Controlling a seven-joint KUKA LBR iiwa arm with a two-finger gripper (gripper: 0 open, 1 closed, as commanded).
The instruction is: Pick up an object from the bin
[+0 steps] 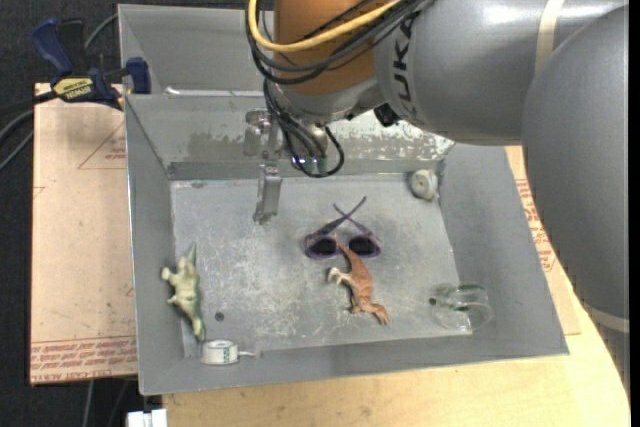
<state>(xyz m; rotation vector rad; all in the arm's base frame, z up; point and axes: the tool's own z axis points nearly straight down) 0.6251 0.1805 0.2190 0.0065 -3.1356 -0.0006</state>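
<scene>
While hand (266,208) hangs over bin (150,215) floor, purple sunglasses (343,242) near, grip unclear

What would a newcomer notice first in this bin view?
The grey arm with its orange cover looms over the back of the bin, its gripper hanging above bare floor left of centre. Mid-bin lie purple sunglasses with an orange-brown toy dinosaur just in front of them; a pale green dinosaur lies near the front left corner.
</scene>
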